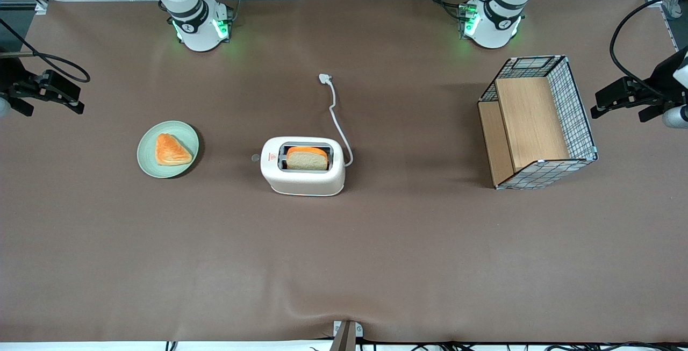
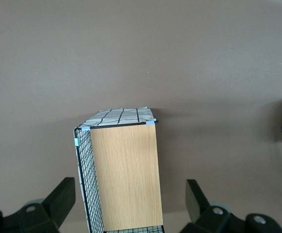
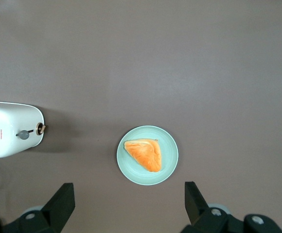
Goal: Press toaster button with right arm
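— Desk (image 1: 376,265): matt brown cloth, faintly creased near the front edge. Toaster (image 1: 302,174)?
— Smooth white plastic, soft sheen; button (image 3: 23,134) matt grey.
— Plate (image 3: 167,165)?
— Glazed pale green, smooth.
— Basket (image 1: 578,109)?
— Thin wire mesh around light wood panels, matt.
— End effector (image 3: 129,206)?
— Matt black plastic fingers, set wide apart above the desk.

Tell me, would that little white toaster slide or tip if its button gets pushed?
The toaster looks small and light, so it may slide on the smooth cloth. Low and broad, it seems unlikely to tip. The button sits on its narrow end. The open gripper hovers above the plate.
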You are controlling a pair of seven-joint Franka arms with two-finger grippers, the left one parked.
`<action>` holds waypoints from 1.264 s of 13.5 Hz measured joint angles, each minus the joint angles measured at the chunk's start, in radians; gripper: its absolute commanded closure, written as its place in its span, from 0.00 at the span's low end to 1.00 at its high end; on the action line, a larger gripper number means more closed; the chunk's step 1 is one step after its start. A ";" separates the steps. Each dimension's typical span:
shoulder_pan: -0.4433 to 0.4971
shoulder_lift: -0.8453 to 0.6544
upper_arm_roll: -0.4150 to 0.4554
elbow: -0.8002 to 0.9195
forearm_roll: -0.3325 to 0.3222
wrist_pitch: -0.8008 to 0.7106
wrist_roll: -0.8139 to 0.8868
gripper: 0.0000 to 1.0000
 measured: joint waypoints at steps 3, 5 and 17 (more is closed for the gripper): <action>0.000 0.000 0.000 0.000 0.000 0.000 0.000 0.00; 0.000 0.000 0.000 0.000 0.000 0.000 -0.001 0.00; 0.067 0.180 0.011 -0.012 0.133 -0.030 0.069 0.57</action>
